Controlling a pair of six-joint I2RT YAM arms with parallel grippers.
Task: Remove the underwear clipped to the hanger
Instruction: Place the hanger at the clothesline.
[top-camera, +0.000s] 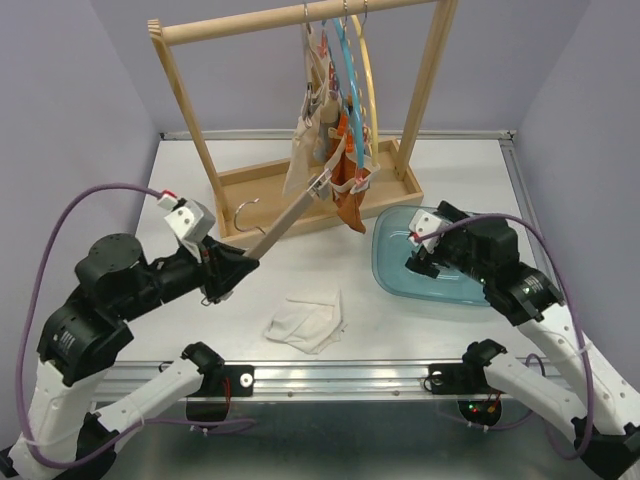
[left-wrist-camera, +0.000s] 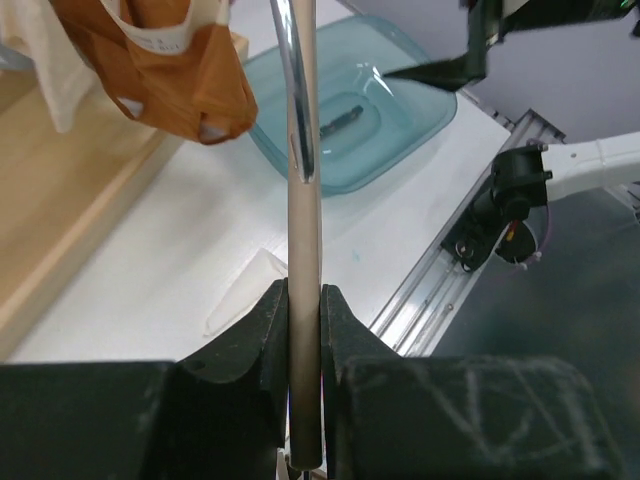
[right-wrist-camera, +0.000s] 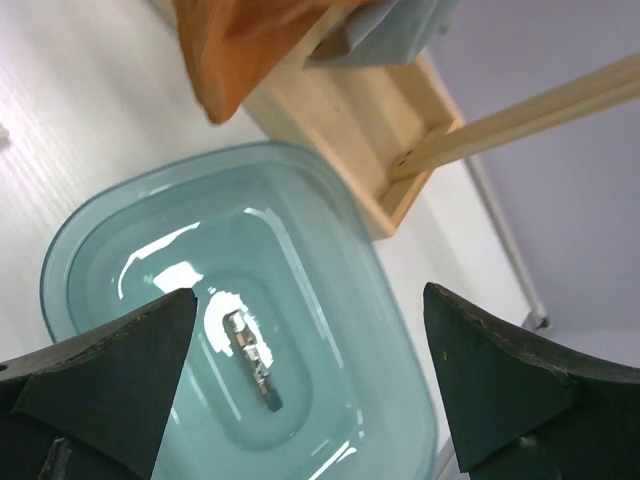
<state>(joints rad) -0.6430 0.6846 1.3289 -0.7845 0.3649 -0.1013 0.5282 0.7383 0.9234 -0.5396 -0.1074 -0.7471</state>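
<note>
Left tool (left-wrist-camera: 305, 300) is clamped narrow on a beige hanger bar (left-wrist-camera: 305, 230). Right tool (right-wrist-camera: 310, 300) gapes wide over the blue tub (right-wrist-camera: 340, 240). Underwear (top-camera: 335, 150) hangs clipped on the rack (top-camera: 190, 110); one white piece (top-camera: 308, 320) lies on the desk (top-camera: 450, 170).

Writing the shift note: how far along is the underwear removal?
Done: one white garment lies loose on the table, and what looks like a clip sits in the tub. In hand: the left gripper clamps a hanger bar; the right gripper hangs open over the tub. Left: several garments hang on the rack.
</note>
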